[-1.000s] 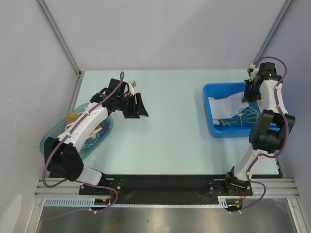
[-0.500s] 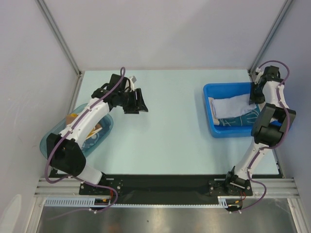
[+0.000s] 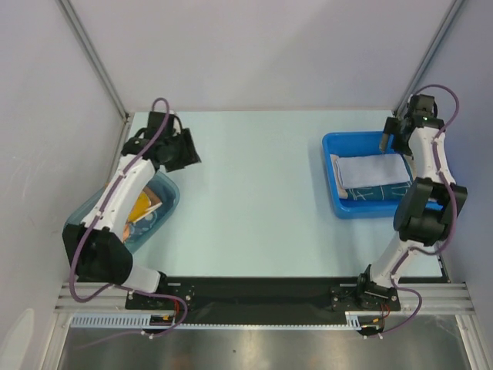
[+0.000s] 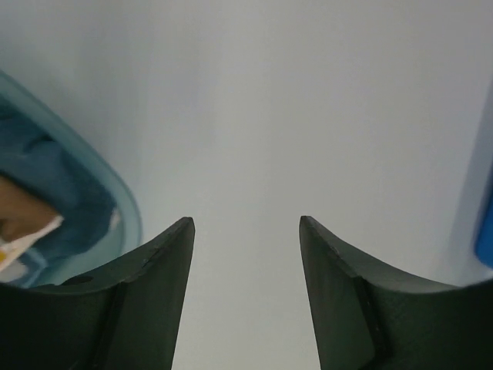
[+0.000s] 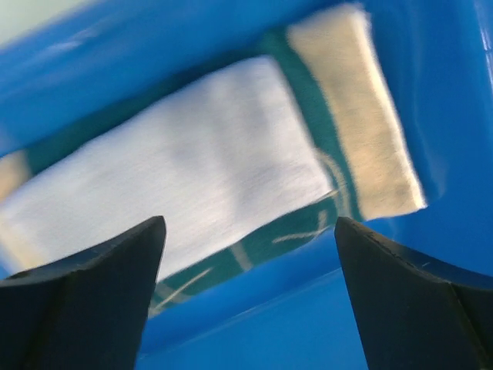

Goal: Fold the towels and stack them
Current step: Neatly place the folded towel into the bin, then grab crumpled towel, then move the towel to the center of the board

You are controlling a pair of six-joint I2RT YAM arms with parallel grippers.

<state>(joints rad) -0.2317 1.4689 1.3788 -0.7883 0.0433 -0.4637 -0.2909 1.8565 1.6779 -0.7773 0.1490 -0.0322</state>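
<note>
A folded white towel lies on top of a teal-blue towel inside the blue bin. My right gripper hovers open over the bin's far right corner, holding nothing. In the right wrist view the white towel sits on the teal one, with a pale beige cloth beneath, and the right gripper stands wide above them. An orange towel lies in the teal tub. My left gripper is open and empty past the tub's far end.
The left wrist view has the left gripper over bare table, the tub's rim with blue cloth at left and a strip of the blue bin at right. Grey walls and metal posts enclose the table.
The right gripper opened and let go of the white towel, which now lies flat on the stack in the bin. The left arm swung left and back toward the tub.
</note>
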